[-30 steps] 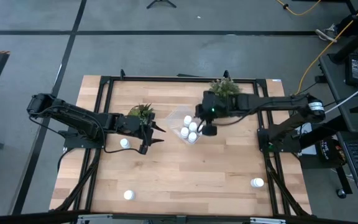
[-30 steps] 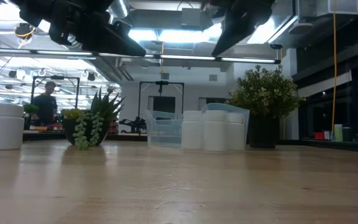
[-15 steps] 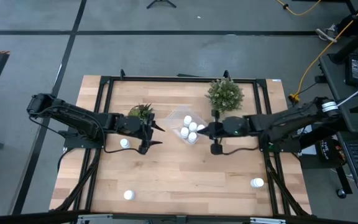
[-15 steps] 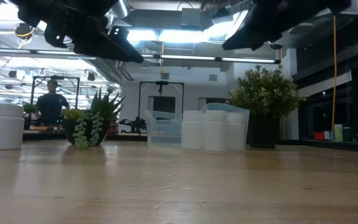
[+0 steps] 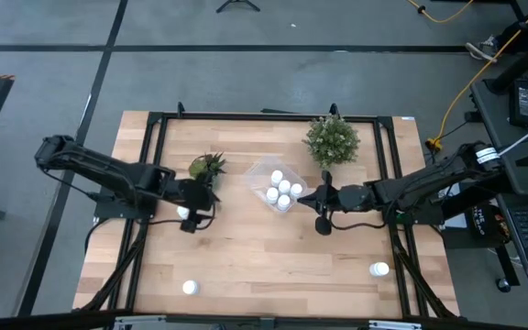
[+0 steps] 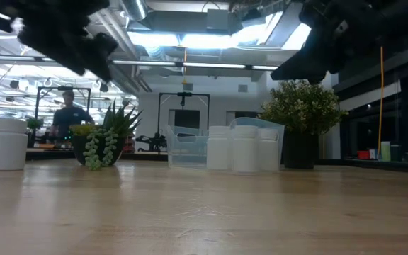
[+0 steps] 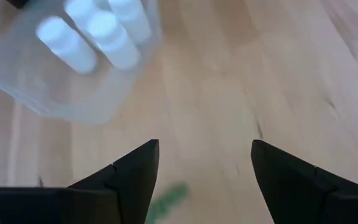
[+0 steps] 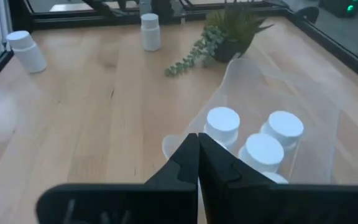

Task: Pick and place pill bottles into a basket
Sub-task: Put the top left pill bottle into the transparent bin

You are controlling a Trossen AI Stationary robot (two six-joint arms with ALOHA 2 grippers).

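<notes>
Several white pill bottles [image 5: 284, 188] stand upright in the clear basket [image 5: 262, 170], also visible in the right wrist view as basket [image 8: 303, 106]. Three more bottles stand on the table: one [image 5: 182, 213] partly under my left arm, one [image 5: 190, 287] near the front left, one [image 5: 379, 269] near the front right. My left gripper [image 7: 204, 149] hangs open above the table left of the basket, by the small succulent [image 5: 207, 167]. My right gripper [image 8: 197, 138] is shut, just right of the basket, pointing at it.
A bushy potted plant [image 5: 332, 139] stands behind the basket at the far side. A black frame [image 5: 246, 115] runs round the table. Bare wood lies across the near half. A person [image 6: 68, 117] stands in the room beyond the table.
My right gripper has left the spot above the basket, gone down and toward the table's right and near edges, and tipped closer to level. My left gripper has drawn back toward the left edge, over the bottle by the succulent, and tipped downward.
</notes>
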